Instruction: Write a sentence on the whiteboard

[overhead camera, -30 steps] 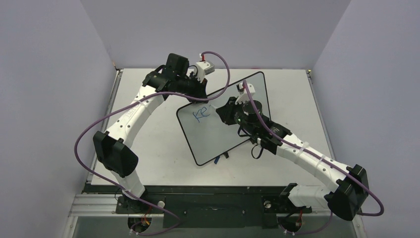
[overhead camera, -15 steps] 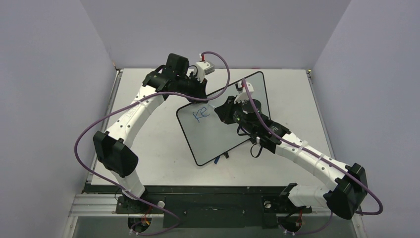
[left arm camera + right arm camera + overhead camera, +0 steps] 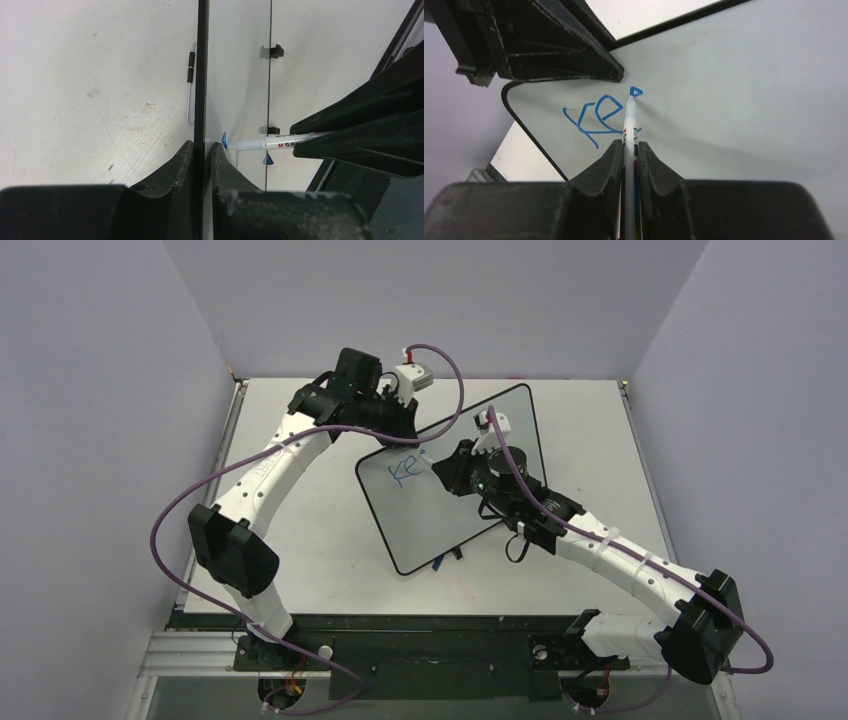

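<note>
The whiteboard (image 3: pixel 430 525) stands tilted on the table, and my left gripper (image 3: pixel 404 436) is shut on its upper edge. In the left wrist view the black rim (image 3: pixel 202 75) runs edge-on between the closed left gripper (image 3: pixel 202 146). My right gripper (image 3: pixel 447 468) is shut on a white marker (image 3: pixel 629 120), whose blue tip (image 3: pixel 635 91) touches the whiteboard (image 3: pixel 749 100). The sentence (image 3: pixel 594 116) reads "ke" in blue, with a small fresh stroke at the tip. The marker (image 3: pixel 270 144) also shows from the side. The right gripper (image 3: pixel 630 146) clamps the barrel.
The board's lower edge rests on the grey table (image 3: pixel 300 510) on small black clip feet (image 3: pixel 440 562). A thin metal wire stand (image 3: pixel 190 85) sits behind the board. Purple walls close in on three sides. Purple cables loop off both arms.
My right gripper has shifted slightly along the board, and a small new blue stroke has appeared to the right of "ke". The left arm and the board have not moved.
</note>
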